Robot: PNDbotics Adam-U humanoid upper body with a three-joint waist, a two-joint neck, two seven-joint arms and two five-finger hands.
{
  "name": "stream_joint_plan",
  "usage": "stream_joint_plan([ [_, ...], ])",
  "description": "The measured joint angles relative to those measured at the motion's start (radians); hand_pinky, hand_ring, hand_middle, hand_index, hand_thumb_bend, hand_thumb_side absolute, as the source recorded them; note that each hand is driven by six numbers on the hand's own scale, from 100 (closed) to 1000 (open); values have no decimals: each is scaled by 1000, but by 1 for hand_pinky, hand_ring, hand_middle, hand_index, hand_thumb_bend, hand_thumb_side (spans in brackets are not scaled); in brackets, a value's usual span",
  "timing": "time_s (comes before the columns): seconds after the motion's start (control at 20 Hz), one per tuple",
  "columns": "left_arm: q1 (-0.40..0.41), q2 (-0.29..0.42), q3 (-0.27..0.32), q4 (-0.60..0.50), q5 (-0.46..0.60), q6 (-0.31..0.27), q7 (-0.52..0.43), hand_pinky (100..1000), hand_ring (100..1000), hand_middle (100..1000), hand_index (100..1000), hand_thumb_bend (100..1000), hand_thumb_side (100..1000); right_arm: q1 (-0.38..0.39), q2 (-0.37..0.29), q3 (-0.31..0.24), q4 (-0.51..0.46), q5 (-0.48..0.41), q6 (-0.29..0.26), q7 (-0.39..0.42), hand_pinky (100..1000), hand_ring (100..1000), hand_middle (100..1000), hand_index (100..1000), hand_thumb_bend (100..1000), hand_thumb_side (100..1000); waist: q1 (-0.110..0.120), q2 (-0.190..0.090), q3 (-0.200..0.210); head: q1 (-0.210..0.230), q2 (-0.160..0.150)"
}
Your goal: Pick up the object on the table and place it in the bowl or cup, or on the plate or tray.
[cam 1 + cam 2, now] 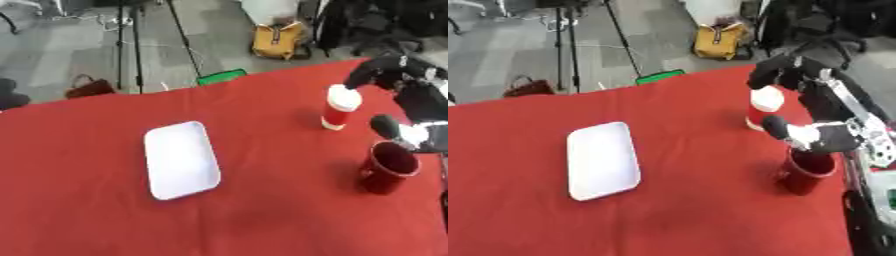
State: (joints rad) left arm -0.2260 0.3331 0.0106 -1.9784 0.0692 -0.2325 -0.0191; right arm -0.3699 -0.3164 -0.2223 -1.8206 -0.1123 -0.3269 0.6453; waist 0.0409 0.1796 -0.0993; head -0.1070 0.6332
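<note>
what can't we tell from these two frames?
- Right hand: curled fingers over the lidded paper cup; blur hides whether they touch it.
- Cup inside: hidden by its lid in both views, partly behind the thumb in the right eye view.
- Left hand: in no view.
- Tray: fully visible.
</note>
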Motion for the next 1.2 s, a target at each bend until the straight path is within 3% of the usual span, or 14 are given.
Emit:
stream_joint_plan([
  [0.45, 0, 0, 0, 0, 0, -1, -1, 746, 654, 672, 783, 956, 676, -1, -8, -10, 3, 38, -5, 9, 719, 718, 704, 819, 527, 412, -2, 0, 1, 0, 0],
  [0.55, 1, 0, 0, 0, 0, 0, -2, 746, 653, 673, 783, 955, 678, -4, -29, -20, 17, 104, -35, 13, 742, 738, 726, 834, 557, 434, -6, 0, 1, 0, 0],
  [0.75, 4, 0, 0, 0, -2, 2, -5, 746, 653, 673, 783, 955, 679, -9, -94, -34, 110, 279, -147, 6, 765, 754, 746, 849, 577, 463, -9, 0, 1, 1, 0],
  [1.2, 8, 1, -1, 0, -8, 6, -14, 747, 653, 674, 784, 955, 683, -2, -197, -23, 361, 524, -277, -123, 800, 783, 771, 878, 586, 547, -13, 0, 1, 1, 1],
])
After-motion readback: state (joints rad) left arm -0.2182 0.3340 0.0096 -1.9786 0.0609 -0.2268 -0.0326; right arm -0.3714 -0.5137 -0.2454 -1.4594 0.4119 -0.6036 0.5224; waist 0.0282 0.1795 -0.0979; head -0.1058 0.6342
